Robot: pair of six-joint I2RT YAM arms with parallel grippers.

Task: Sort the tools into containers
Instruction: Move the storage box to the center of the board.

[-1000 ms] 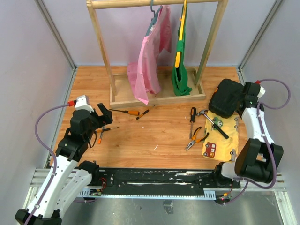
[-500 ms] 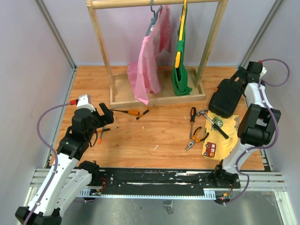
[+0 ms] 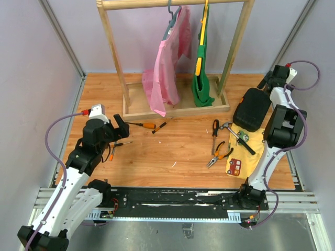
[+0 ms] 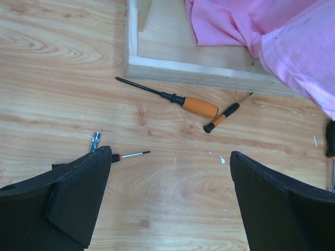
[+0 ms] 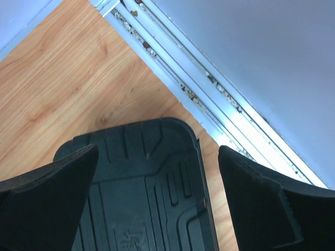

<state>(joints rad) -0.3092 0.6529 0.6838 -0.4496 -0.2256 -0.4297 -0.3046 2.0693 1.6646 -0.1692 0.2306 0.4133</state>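
Note:
The black tool case (image 3: 251, 109) lies closed at the right, partly on the yellow board. My right gripper (image 3: 267, 82) hovers open over its far corner; the right wrist view shows the case lid (image 5: 141, 193) between the spread jaws (image 5: 157, 154). My left gripper (image 3: 119, 132) is open and empty above the wood at the left (image 4: 170, 157). An orange-handled screwdriver (image 4: 199, 106), a smaller one (image 4: 222, 117) and a tiny one (image 4: 131, 155) lie ahead of it. A black-handled screwdriver (image 3: 214, 128), a hammer (image 3: 234, 132) and orange-handled pliers (image 3: 220, 153) lie mid-right.
A wooden clothes rack (image 3: 175, 107) with a pink garment (image 3: 167, 68) and a green one (image 3: 201, 78) stands at the back. The yellow picture board (image 3: 246, 157) lies under the hammer. A metal rail (image 5: 209, 89) and the wall run close behind the case.
My right arm has swung from over the case's right side to its far corner by the back wall. My left gripper has shifted slightly right.

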